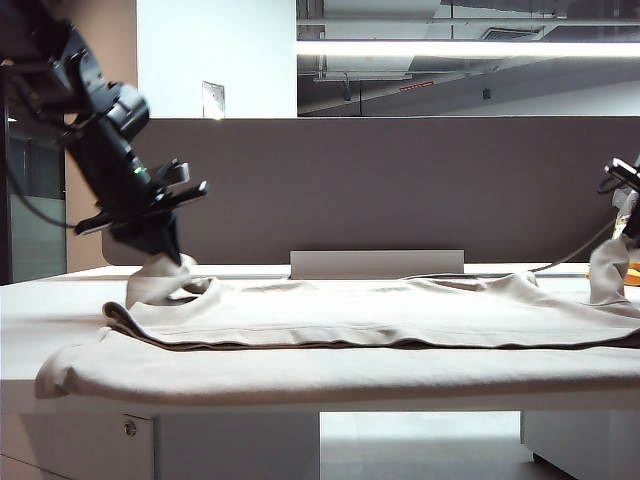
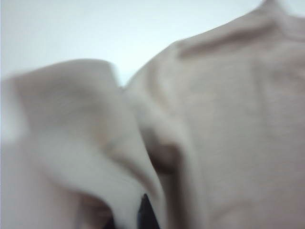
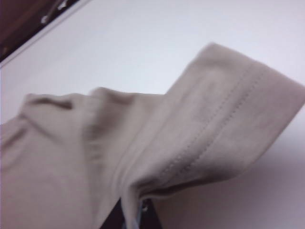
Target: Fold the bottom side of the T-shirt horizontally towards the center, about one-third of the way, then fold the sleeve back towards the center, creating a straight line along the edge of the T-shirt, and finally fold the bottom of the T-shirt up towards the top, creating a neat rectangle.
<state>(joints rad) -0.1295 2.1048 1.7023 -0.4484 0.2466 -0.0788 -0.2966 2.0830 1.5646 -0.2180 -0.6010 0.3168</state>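
Cloth of the pale beige cotton T-shirt (image 1: pixel 380 320) lifts at nine o'clock, pinched in my left claw (image 1: pixel 160 262); my right claw (image 1: pixel 612 262) clamps its stitched hem (image 3: pixel 224 124) at three o'clock above the white worktop (image 1: pixel 20 330).

We see the large pale beige cloth T-shirt (image 1: pixel 330 330) spread across the white worktop (image 1: pixel 60 300), one layer folded over itself, its near edge draping off the front, both far corners lifted; its stitched hem band (image 3: pixel 224 129) stands raised.
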